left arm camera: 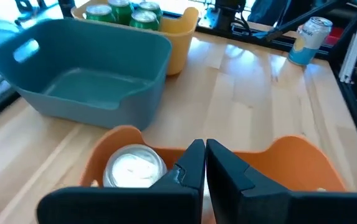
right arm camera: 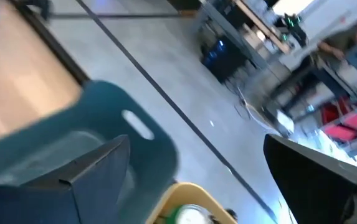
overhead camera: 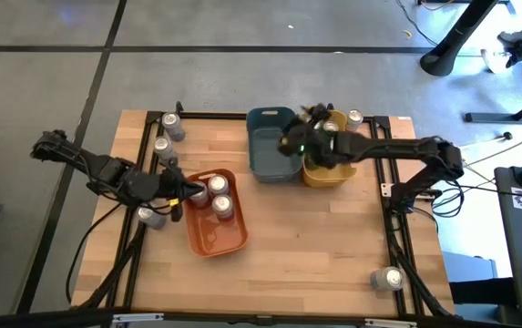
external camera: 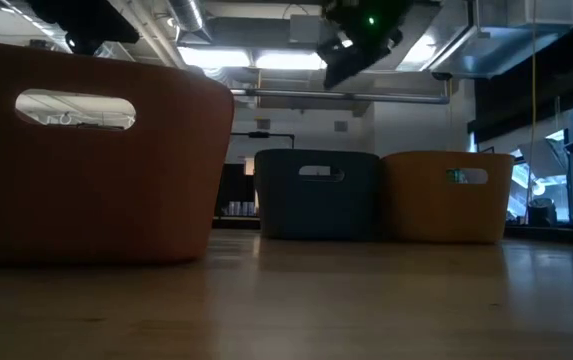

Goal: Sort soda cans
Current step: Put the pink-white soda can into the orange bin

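So my right gripper [overhead camera: 308,137] hangs wide open and empty above the seam between the blue bin [overhead camera: 271,146] and yellow bin [overhead camera: 326,173], up at 12 o'clock on the table. My left gripper [overhead camera: 185,189] is pinched shut, holding nothing, at the orange bin [overhead camera: 215,228]'s 9 o'clock rim. Loose soda cans [overhead camera: 162,146] sit around 10 o'clock. I'd come down straight over one can, keeping clear of bin walls.

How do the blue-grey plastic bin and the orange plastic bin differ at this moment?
The blue-grey plastic bin is empty, as the left wrist view shows; the orange plastic bin holds silver-topped cans. The blue-grey bin touches the yellow plastic bin at the table's far side; the orange bin sits alone nearer the left arm. The shut left pincer hangs over the orange bin; the open right pincer is by the blue-grey bin. Both are rectangular with cut-out handles.
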Controlling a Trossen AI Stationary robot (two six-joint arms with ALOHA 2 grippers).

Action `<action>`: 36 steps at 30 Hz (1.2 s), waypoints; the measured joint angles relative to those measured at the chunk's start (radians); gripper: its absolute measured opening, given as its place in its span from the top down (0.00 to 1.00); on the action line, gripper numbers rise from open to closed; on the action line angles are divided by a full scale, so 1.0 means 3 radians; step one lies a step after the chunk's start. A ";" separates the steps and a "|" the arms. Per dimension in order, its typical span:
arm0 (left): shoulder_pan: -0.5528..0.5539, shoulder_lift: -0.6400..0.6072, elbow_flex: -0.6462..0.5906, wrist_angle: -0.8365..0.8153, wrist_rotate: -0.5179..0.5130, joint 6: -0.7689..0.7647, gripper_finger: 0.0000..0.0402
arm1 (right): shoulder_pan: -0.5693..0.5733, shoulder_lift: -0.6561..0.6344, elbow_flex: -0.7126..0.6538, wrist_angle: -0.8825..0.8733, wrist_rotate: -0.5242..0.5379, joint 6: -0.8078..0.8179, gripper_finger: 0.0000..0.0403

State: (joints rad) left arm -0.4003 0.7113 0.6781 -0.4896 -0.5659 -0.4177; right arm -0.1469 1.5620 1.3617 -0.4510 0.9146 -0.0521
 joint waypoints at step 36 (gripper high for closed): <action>0.0948 0.0000 0.0001 0.0395 -0.0001 0.0704 0.98 | -0.2680 -0.0129 0.0441 -0.1962 -0.1546 -0.0116 0.06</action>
State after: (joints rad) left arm -0.1158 0.7113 0.6785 -0.3711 -0.5663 -0.2066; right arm -0.9508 1.5234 1.4940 -1.0396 0.4508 -0.0869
